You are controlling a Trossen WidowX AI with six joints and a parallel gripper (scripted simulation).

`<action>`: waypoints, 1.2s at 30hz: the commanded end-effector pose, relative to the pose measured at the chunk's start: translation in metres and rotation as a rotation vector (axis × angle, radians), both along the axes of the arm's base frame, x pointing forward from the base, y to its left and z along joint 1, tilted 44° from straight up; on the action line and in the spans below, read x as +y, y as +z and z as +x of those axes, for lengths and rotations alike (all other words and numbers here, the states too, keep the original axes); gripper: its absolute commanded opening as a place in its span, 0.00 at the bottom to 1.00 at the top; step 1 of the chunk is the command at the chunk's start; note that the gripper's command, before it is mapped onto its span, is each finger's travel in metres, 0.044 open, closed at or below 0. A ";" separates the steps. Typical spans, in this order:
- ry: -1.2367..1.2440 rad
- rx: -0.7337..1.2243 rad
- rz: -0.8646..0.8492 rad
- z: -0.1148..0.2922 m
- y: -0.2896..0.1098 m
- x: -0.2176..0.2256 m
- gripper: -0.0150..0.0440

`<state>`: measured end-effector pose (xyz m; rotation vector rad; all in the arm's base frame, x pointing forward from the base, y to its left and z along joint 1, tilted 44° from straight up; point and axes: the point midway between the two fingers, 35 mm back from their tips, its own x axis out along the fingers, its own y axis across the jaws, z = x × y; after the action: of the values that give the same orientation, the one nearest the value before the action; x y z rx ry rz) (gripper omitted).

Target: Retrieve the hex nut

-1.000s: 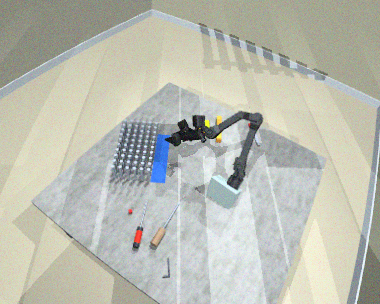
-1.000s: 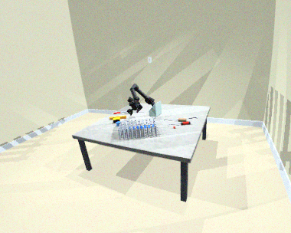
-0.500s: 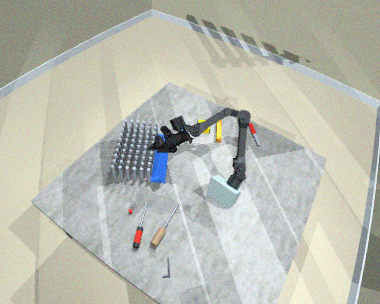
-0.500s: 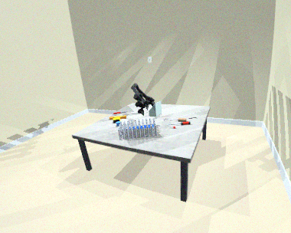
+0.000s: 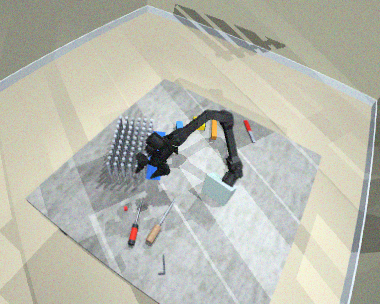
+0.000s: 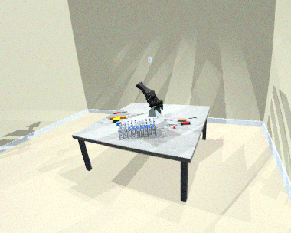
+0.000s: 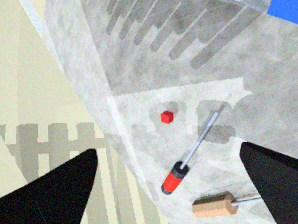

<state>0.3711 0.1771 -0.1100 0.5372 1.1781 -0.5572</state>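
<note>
The metal spacers [image 5: 122, 145] [image 6: 138, 132] stand upright in a dense block; no tipped one can be made out. The blue taped strip [image 5: 152, 173] [image 7: 286, 9] runs along their front, partly under the arm. The hex nut cannot be made out. My gripper [image 5: 145, 173] [image 7: 170, 152] is open and empty, above the strip and the spacers' near edge. In the wrist view it looks down toward a red-and-black-handled tool [image 5: 133, 234] [image 6: 185, 123] [image 7: 173, 181] with a thin shaft and a wooden-handled tool [image 5: 153, 234] [image 6: 182, 120] [image 7: 215, 206], both lying on the table. A small L-shaped key [image 5: 163, 265] lies beyond them.
A small red cube [image 5: 126, 208] [image 6: 174, 127] [image 7: 167, 117] lies near the red-handled tool's shaft. A blue block [image 5: 179, 124], a yellow object [image 5: 202, 127], an orange bar [image 5: 214, 130] and another red-handled tool [image 5: 247, 125] lie on the far side. The arm stands at a pale block [image 5: 218, 190].
</note>
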 end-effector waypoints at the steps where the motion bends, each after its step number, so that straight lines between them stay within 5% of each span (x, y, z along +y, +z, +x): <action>1: -0.230 0.076 -0.077 -0.046 -0.042 0.033 1.00; 19: -0.759 -0.164 -0.390 -0.181 -0.121 0.063 1.00; 36: -0.765 -0.172 -0.394 -0.177 -0.120 0.060 1.00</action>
<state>0.1921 0.2383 -0.2309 0.6697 0.6519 -1.3350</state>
